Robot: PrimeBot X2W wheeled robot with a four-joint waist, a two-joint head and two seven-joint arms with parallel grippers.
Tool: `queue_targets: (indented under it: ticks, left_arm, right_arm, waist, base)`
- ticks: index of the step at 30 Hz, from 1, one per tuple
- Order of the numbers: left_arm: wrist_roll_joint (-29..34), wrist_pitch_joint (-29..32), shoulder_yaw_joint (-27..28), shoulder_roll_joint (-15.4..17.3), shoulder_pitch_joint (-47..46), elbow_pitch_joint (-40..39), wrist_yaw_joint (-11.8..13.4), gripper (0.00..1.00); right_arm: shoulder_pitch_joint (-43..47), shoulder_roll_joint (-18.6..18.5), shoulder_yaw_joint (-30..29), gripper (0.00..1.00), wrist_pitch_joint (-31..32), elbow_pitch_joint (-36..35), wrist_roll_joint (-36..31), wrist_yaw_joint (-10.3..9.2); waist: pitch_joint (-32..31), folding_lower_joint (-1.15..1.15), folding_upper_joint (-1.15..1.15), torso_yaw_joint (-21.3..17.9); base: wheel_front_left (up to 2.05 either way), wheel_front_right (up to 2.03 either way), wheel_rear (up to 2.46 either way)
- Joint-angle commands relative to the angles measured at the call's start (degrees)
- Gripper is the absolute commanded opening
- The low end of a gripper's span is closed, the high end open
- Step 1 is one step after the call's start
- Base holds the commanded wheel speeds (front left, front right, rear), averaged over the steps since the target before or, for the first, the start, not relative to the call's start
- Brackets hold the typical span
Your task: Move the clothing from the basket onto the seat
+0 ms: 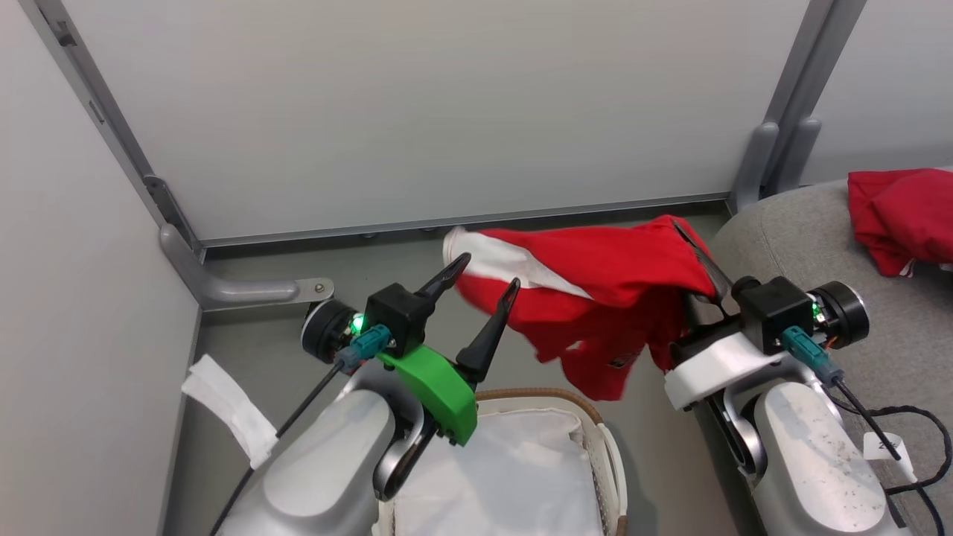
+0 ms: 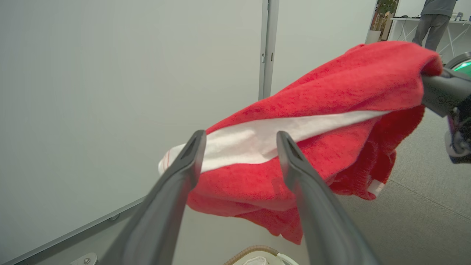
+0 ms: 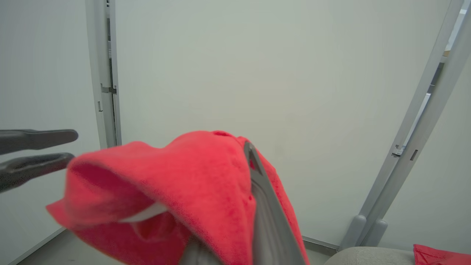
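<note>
A red garment with a white panel, part of the clothing (image 1: 595, 286), hangs in the air above the floor, behind the basket (image 1: 536, 393). My right gripper (image 1: 685, 234) is shut on its right end, and the cloth drapes over the fingers (image 3: 261, 198). My left gripper (image 1: 489, 270) stands open at the garment's white left end (image 2: 250, 141), with the cloth just beyond its fingertips. The basket, at the bottom centre, shows its white liner (image 1: 506, 476). The grey seat (image 1: 819, 246) lies to the right, and another red garment (image 1: 904, 216) rests on it.
White partition panels with grey posts (image 1: 782, 112) close off the back and left. A grey bracket (image 1: 246, 290) lies on the floor at the left corner. Cables (image 1: 908, 424) trail by my right arm. A person (image 2: 434, 18) stands far off.
</note>
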Motion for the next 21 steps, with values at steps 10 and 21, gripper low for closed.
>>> queue_targets:
  ticks: [10, 21]
  left_arm:
    - [1.33, 0.05, 2.68, -2.61, 8.71, 1.52, -0.47, 1.00]
    - [2.57, 0.05, 2.99, -3.94, 11.06, -1.53, -0.48, 1.00]
  right_arm:
    - [1.26, -0.21, -6.31, 0.00, -0.13, -1.17, -2.80, -0.08]
    - [0.88, -0.22, -10.98, 0.00, -0.13, -1.50, -4.99, -0.08]
  waist:
    - [1.19, 0.00, 0.00, -2.54]
    - [3.48, 0.00, 0.00, -10.76]
  base:
    - [0.00, 0.00, 0.00]
    - [0.00, 0.00, 0.00]
